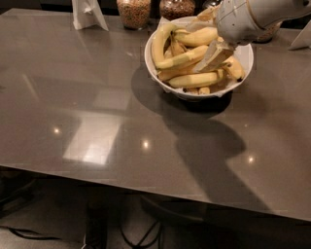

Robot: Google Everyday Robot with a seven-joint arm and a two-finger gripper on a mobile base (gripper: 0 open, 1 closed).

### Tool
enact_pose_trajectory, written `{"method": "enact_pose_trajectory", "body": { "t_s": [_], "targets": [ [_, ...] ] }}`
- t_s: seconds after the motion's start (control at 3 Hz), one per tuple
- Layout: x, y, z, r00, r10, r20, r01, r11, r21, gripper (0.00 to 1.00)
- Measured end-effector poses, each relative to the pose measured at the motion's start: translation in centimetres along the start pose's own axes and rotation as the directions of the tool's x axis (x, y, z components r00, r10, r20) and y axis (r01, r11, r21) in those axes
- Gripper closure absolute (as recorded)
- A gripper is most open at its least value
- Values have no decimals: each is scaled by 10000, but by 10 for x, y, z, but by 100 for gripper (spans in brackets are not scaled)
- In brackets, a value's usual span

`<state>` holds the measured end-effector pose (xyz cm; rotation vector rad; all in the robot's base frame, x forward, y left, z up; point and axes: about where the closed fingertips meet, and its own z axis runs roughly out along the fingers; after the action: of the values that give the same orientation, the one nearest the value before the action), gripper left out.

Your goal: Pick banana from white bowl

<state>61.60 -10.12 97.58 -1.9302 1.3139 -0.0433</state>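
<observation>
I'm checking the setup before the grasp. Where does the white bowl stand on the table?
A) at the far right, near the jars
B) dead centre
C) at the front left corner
A: the white bowl stands far right on the table by the glass jars, the tool over its bananas.

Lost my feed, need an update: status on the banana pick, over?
Pincer low over bananas in white bowl. No banana out yet. Nothing in the way; jars stand behind bowl.
</observation>
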Motion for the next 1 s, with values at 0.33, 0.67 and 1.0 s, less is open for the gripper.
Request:
{"method": "enact_pose_trajectory", "body": {
  "t_s": [0.33,0.67,1.0],
  "targets": [
    [11,-2,14,9981,-578,-207,580,9983,82,44],
    [21,-6,24,9953,-897,-377,906,9956,234,43],
    [33,-12,38,9931,-1043,-532,1061,9938,321,38]
  ]
}}
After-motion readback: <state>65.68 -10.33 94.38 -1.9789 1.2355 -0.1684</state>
